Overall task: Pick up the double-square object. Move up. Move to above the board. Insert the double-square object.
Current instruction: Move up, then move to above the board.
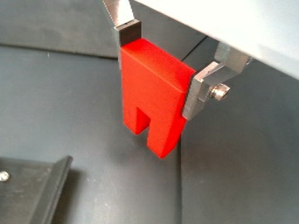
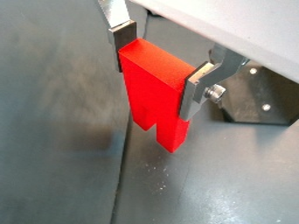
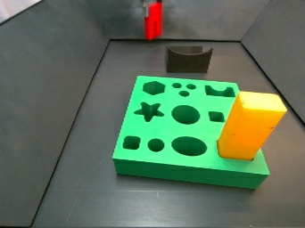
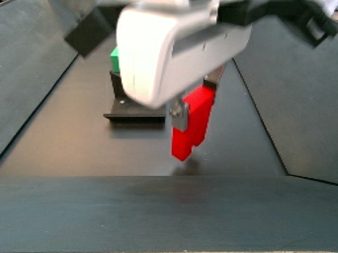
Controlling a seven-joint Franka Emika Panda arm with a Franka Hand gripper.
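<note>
Red double-square object (image 1: 152,101) clamped in hand (image 1: 163,66), airborne

The pincer (image 3: 152,11) is holding the block (image 3: 152,21) beyond the notched piece (image 3: 188,59), which is sitting behind the board (image 3: 179,134).

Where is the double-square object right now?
The double-square object is clamped between the gripper fingers above the dark floor; in a side view it hangs at the far end, beyond the dark notched block and board.
</note>
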